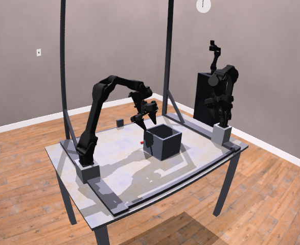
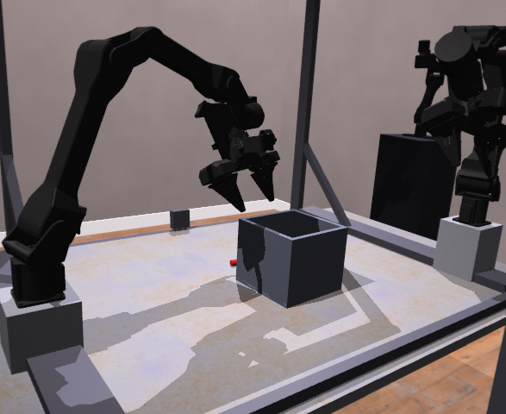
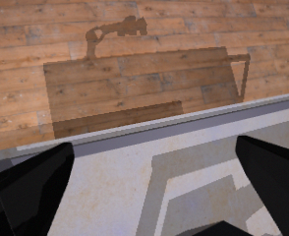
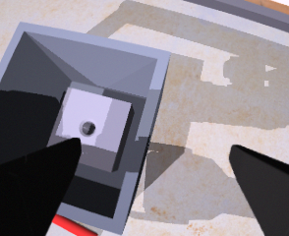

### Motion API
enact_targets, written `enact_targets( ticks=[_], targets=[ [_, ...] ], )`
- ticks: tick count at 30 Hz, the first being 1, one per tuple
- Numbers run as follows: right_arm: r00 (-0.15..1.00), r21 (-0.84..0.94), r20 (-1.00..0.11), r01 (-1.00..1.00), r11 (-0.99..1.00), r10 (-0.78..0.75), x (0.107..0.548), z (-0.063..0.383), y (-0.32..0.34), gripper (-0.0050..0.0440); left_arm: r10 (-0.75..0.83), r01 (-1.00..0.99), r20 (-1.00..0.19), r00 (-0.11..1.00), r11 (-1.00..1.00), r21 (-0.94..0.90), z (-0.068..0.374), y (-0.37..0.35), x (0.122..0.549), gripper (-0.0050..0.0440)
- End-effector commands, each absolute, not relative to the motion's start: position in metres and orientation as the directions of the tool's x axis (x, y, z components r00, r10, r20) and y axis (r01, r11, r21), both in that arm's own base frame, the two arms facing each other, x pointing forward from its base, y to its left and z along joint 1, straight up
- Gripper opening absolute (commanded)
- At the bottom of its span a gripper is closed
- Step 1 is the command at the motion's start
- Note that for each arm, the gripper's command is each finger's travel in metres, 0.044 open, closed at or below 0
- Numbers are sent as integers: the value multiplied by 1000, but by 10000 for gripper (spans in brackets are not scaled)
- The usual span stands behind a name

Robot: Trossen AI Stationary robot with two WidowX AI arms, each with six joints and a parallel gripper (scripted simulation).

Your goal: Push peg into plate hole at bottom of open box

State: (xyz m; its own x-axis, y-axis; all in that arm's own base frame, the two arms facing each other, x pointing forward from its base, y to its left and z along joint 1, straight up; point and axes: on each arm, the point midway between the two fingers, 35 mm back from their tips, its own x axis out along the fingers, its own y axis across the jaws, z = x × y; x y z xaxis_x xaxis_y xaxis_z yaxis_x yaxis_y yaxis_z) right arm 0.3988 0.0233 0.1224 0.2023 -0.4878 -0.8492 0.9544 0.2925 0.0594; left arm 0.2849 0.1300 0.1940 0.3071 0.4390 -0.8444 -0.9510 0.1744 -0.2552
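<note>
The open grey box [image 1: 162, 141] stands mid-table, also in the exterior view [image 2: 292, 256]. In the right wrist view its floor holds a pale plate [image 4: 92, 120] with a small round hole [image 4: 87, 128]. The red peg [image 1: 141, 142] [image 2: 233, 262] lies on the table against the box's outer side, mostly hidden behind it; its end shows in the right wrist view [image 4: 73, 227]. My right gripper [image 2: 256, 203] [image 4: 156, 148] is open and empty, hovering just above the box's rim near the peg side. My left gripper [image 3: 155, 147] is open and empty, on the folded left arm [image 1: 221, 105] at the table's far end.
A small dark cube [image 1: 120, 122] sits at the table's back edge. A tall black cabinet [image 2: 411, 182] stands behind the left arm. Upright frame posts [image 1: 167, 57] rise beside the table. The left wrist view shows the table edge and the wooden floor.
</note>
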Motion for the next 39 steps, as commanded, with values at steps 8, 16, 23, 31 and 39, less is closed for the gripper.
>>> enact_targets(
  ticks=[8, 16, 23, 31, 39],
  targets=[
    [223, 85, -847, 953, 292, -483, 400, 131, 24, 440, 443, -946, -836, 322, 176, -271, 200, 130, 286, 440],
    [223, 85, -847, 953, 292, -483, 400, 131, 24, 440, 443, -946, -836, 322, 176, -271, 200, 130, 286, 440],
    [223, 85, -847, 953, 292, -483, 400, 131, 24, 125, 443, -946, -836, 322, 176, -271, 200, 130, 286, 440],
    [223, 85, -847, 953, 292, -483, 400, 131, 24, 125, 443, -946, -836, 322, 176, -271, 200, 130, 286, 440],
    [237, 88, -845, 946, 313, -480, 397, 132, 26, 125, 436, -940, -834, 337, 199, -276, 198, 126, 285, 440]
  ],
)
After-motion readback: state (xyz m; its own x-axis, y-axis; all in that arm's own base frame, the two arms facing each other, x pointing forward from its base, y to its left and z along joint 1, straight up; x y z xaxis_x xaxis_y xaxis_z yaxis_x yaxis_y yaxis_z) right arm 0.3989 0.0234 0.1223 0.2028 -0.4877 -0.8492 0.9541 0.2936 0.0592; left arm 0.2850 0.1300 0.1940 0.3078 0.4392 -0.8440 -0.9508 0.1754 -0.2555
